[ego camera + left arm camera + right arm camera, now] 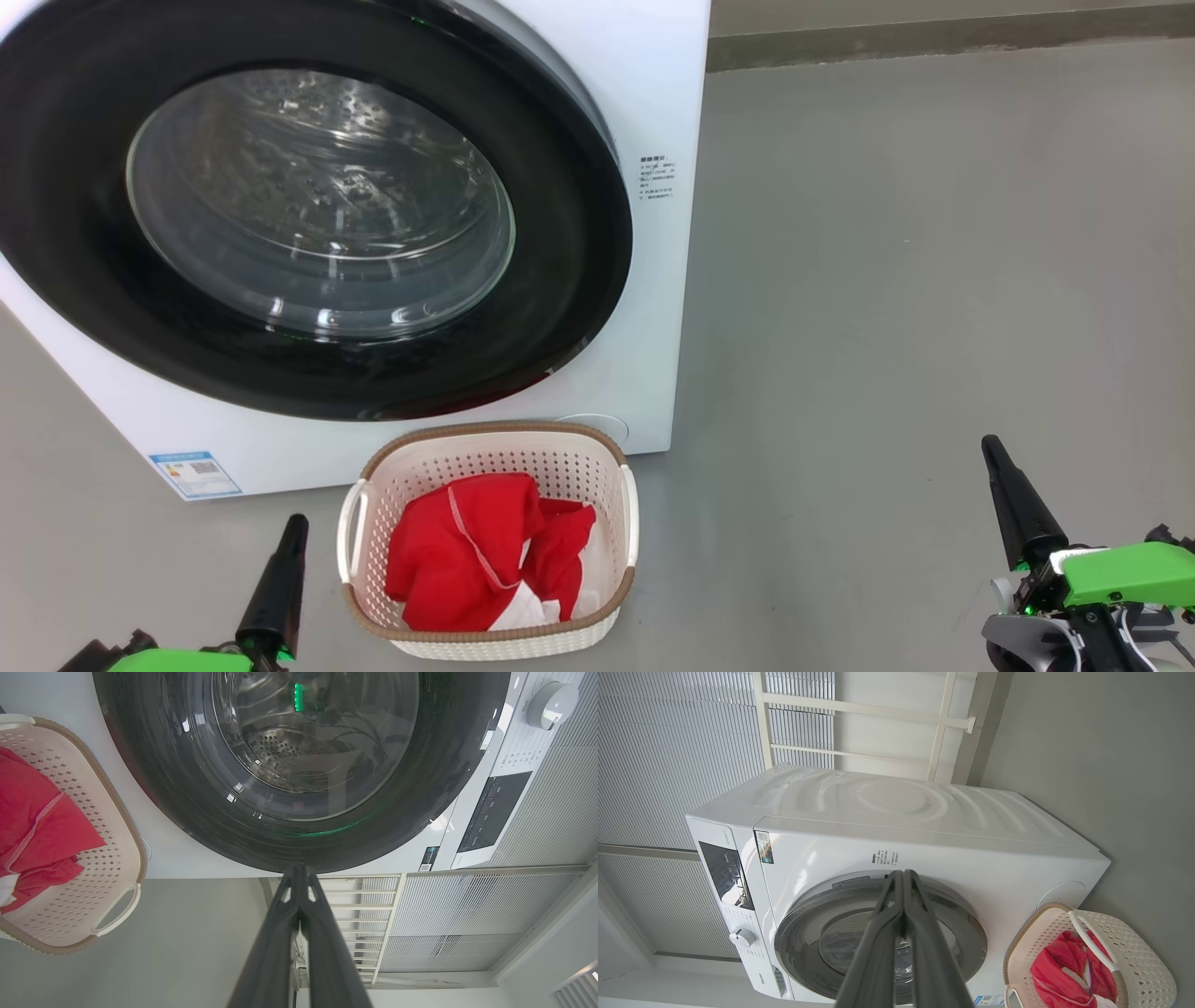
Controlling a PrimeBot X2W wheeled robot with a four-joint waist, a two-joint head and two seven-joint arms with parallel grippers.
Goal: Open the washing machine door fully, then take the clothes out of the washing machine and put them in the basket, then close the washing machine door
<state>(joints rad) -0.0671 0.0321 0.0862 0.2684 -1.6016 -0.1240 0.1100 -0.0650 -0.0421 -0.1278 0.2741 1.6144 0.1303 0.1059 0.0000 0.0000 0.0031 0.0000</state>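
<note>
The white washing machine (644, 308) stands ahead with its round black-rimmed door (308, 215) lying shut against its front, the steel drum visible through the glass. The red and white clothes (485, 551) lie in the cream basket (485, 446) on the floor just in front of the machine. My left gripper (295, 525) is shut and empty at the lower left, beside the basket's left handle. My right gripper (990, 448) is shut and empty at the lower right, well away from the basket. The door (303, 765) (882, 938), the basket (117, 826) (1139, 947) and the clothes (37, 826) (1064, 970) also appear in both wrist views.
Grey floor (934, 280) stretches to the right of the machine up to a wall base (934, 37). A blue label (194, 474) sits at the machine's lower left. The control panel and knob (551, 702) show in the left wrist view, with slatted wall panels (467, 914) behind.
</note>
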